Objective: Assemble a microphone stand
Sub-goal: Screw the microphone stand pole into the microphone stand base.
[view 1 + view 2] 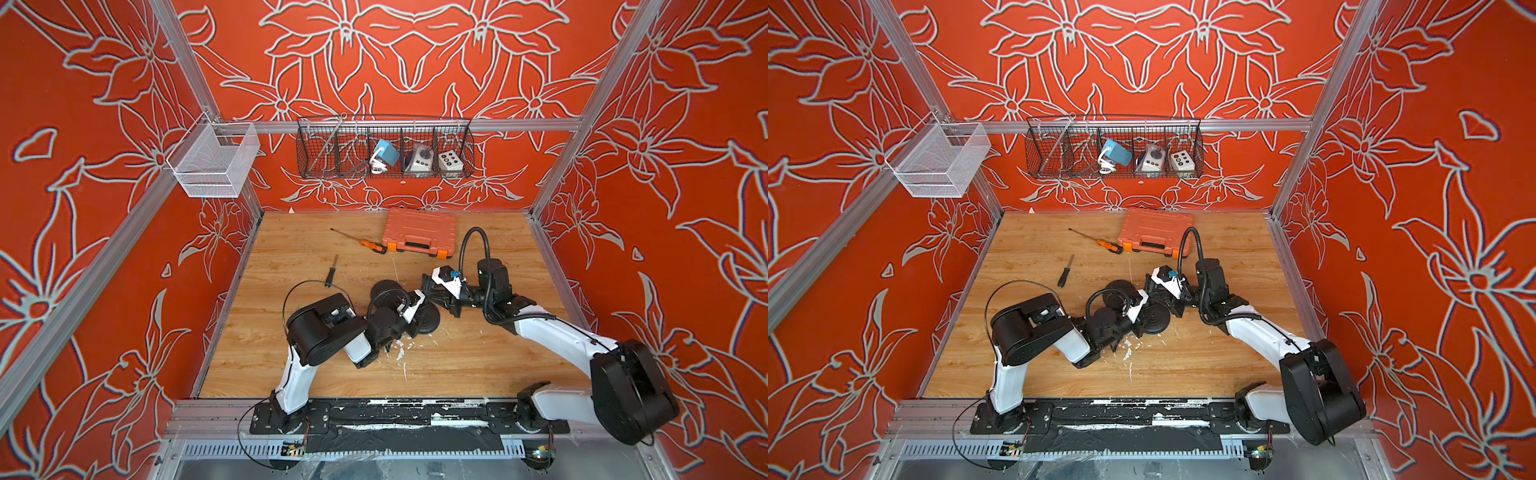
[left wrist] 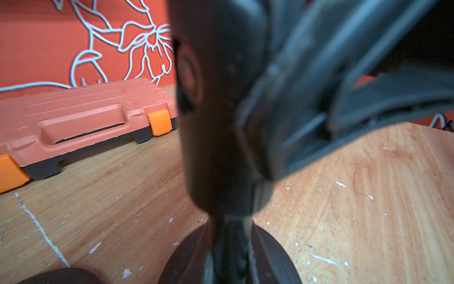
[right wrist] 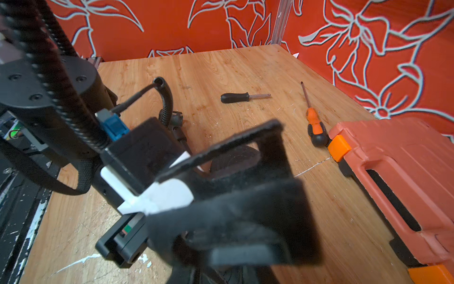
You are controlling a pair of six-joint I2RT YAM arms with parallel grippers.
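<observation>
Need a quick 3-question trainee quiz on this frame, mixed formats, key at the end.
1. True or false: the orange tool case is shut.
2. Which lies nearest that case? A) black-handled screwdriver B) orange-handled screwdriver C) white mesh basket
3. How many screwdrivers lie on the table?
Key: 1 true; 2 B; 3 two.

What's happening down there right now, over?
Left gripper shut, at the black stand discs. Right gripper alongside, jaws unclear. Black screwdriver, orange screwdriver, orange case lie farther back, apart.
</observation>
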